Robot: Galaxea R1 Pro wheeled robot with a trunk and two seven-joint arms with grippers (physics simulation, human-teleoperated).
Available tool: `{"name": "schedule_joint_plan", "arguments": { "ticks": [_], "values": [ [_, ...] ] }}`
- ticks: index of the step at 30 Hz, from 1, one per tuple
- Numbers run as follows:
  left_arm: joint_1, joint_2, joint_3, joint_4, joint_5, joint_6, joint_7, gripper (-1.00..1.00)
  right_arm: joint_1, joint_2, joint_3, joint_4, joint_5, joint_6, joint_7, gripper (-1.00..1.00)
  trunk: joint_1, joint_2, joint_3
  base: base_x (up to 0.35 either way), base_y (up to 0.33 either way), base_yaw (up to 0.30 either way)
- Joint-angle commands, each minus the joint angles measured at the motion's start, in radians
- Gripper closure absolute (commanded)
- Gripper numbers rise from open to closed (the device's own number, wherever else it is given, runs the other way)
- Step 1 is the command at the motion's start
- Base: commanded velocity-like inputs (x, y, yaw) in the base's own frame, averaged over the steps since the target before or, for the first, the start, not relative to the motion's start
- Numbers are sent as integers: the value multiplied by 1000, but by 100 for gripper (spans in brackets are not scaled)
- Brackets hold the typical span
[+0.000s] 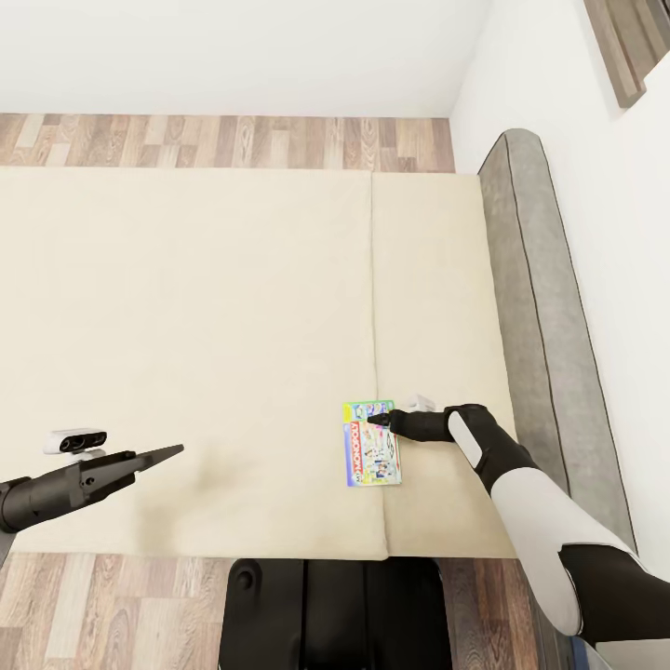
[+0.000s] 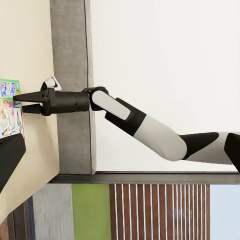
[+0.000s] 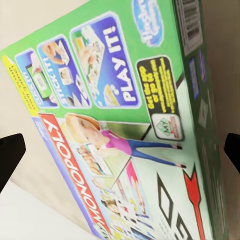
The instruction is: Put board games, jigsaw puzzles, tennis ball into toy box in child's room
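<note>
One board game (image 1: 372, 444), a flat white-green box with a red Monopoly strip, lies on the beige bed (image 1: 186, 326) near its front edge. My right gripper (image 1: 377, 421) is open at the box's far short end, low over the mattress. In the right wrist view the board game (image 3: 125, 125) lies between and beyond the spread fingertips (image 3: 11, 155). The left wrist view also shows the right gripper (image 2: 20, 102), with its fingers apart beside the board game (image 2: 9, 107). My left gripper (image 1: 172, 453) hovers open and empty over the bed's front left part.
The dark grey headboard (image 1: 540, 307) runs along the bed's right side against a white wall. A wood-plank floor (image 1: 223, 140) shows beyond the bed and in front of it. My dark base (image 1: 335, 605) stands at the bed's front edge.
</note>
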Motion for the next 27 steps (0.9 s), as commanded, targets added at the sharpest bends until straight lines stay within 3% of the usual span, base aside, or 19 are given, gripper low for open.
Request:
{"name": "schedule_joint_plan", "arguments": {
  "ticks": [1,27],
  "values": [
    [0,0,0,0,0,11,-4,-100,0,0,1,-1,-2,5,1,-100,1,-2,-1,0,0,0],
    [0,0,1,1,0,11,-4,-100,0,-1,0,-1,-3,5,5,-100,1,-2,-1,0,23,0]
  ]
}}
